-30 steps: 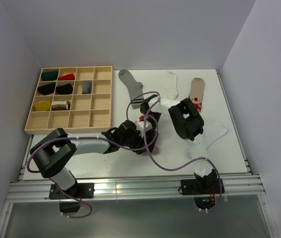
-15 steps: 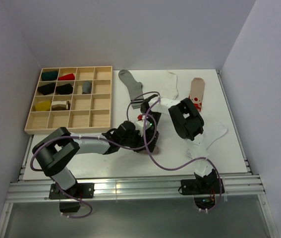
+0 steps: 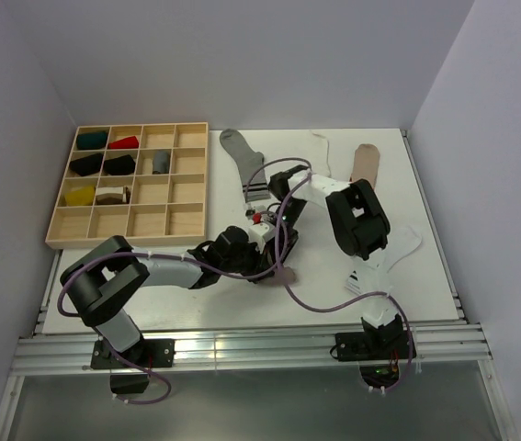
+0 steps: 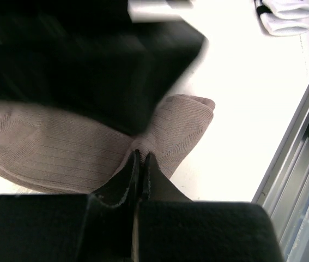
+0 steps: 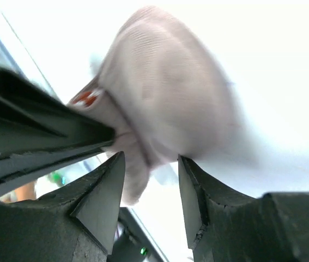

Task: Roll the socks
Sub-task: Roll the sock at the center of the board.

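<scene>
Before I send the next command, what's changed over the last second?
The right pincer pulled back toward the far side and is open. The left pincer barely shifted, shut on the ribbed taupe knit sock. The wooden compartment tray and plain dark grey sock stayed put.

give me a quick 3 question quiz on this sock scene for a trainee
1. True or false: the left gripper is shut on the taupe sock.
2. The wooden tray sits at the table's: A) left side B) right side C) near edge.
3. Fill in: the right gripper has its jaws ____.
Key: 1 true; 2 A; 3 open.
</scene>
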`<state>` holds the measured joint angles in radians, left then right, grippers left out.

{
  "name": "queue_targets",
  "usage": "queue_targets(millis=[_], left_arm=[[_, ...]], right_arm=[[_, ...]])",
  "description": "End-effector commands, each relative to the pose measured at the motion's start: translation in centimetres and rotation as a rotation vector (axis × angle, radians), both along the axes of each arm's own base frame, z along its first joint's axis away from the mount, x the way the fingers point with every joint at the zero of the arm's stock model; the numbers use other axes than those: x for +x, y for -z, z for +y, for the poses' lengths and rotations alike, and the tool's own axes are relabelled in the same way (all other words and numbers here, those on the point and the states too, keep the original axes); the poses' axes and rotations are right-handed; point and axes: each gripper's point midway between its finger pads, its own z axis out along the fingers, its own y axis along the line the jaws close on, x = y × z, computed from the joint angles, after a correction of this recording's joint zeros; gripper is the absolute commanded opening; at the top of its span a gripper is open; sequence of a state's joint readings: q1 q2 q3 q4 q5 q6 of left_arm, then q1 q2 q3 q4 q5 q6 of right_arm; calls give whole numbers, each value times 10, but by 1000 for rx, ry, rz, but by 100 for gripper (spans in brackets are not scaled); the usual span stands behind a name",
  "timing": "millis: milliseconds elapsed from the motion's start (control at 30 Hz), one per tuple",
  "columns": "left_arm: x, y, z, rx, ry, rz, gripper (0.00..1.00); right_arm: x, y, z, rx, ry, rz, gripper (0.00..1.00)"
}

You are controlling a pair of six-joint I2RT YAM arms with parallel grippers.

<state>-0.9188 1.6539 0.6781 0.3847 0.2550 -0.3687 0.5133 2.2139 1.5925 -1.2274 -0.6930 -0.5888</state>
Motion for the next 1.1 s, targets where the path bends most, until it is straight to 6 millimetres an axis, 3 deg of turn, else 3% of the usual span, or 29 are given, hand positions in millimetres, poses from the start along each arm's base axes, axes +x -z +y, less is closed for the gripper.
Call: queue_targets(millis=[0,233,667,1067], left_arm=[[-25,36,18,96,15,104,0],[-25,35,17,96,23,101,0],[-25,35,17,98,26,104,0],[-27,34,16,89,30,112,0]], right_arm=[[66,-8,9,44,98,-266,52],[80,-5,15,25,144,-302,55],[59,17,12,-64,74,-319,53],[54,25,-2,-109,70,-350,19]])
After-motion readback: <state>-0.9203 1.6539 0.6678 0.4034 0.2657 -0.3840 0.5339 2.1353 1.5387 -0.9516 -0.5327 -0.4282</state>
